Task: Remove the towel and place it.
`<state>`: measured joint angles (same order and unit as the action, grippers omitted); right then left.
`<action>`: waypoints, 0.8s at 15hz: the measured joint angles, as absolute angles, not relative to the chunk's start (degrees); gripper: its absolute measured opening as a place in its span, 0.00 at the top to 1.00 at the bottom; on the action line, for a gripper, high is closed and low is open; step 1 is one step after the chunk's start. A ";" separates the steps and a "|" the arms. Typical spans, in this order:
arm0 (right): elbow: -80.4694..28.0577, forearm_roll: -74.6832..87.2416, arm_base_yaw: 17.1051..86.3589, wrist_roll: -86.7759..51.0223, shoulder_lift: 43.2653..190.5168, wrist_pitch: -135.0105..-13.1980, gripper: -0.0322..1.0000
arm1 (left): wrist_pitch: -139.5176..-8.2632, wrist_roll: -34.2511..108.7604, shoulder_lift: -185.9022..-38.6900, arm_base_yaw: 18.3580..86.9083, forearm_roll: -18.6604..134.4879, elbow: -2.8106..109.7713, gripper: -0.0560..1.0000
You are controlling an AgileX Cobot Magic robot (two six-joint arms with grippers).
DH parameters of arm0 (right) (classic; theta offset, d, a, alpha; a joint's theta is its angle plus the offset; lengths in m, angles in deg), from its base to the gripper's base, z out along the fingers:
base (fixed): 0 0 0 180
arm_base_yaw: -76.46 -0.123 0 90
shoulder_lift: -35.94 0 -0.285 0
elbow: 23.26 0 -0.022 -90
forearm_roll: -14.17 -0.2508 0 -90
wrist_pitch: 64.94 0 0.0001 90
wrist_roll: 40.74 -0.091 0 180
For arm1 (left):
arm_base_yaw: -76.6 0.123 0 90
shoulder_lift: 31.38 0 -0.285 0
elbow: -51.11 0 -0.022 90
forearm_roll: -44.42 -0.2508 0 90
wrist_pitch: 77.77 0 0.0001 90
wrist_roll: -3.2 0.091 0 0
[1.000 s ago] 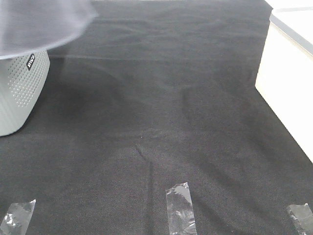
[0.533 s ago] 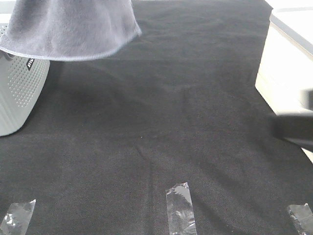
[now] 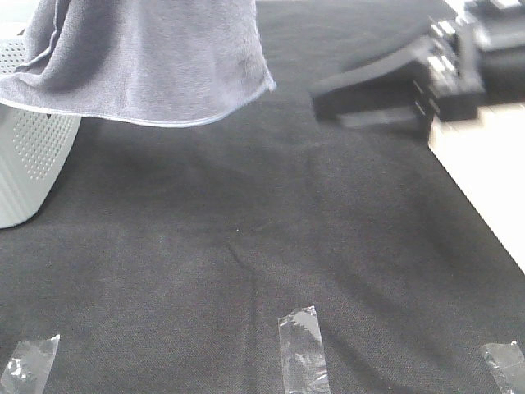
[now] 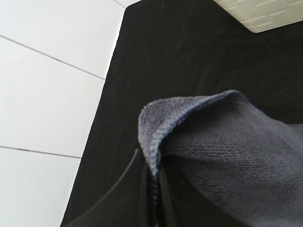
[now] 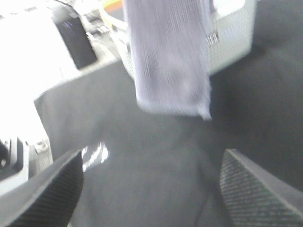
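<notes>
The towel [image 3: 156,61] is held up in the air at 11 o'clock in the high view, above the black cloth [image 3: 271,238]. Its fold is squeezed tight in the left gripper [image 4: 154,189]. The top of the white basket [image 3: 29,164] at 9 o'clock is hidden by it. The right gripper [image 5: 151,189] is seen at 1 o'clock, spread wide, with nothing in it. 3 tape strips [image 3: 302,349] are stuck along 6 o'clock.

The high camera looks down over the table [image 3: 328,246] from its near edge. The left wrist camera sits close against the towel [image 4: 227,142]; the right one faces it from farther off, sharing towel and basket [image 5: 232,33] with the high view.
</notes>
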<state>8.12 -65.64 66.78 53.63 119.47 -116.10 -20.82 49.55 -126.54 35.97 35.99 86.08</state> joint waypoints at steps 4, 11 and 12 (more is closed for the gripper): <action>-2.02 -67.42 66.61 55.86 131.79 -123.04 0.21 | -20.82 51.55 -126.54 35.97 38.34 86.08 0.94; -10.67 -67.64 57.27 55.46 139.92 -127.45 0.21 | -20.76 51.73 -126.54 35.97 38.74 86.08 0.94; -10.79 -67.64 56.81 55.46 139.92 -128.14 0.21 | -20.76 51.73 -126.54 35.97 38.57 86.08 0.94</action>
<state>-10.79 -67.64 56.81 55.46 139.92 -128.14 -20.76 51.73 -126.54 35.97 38.57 86.08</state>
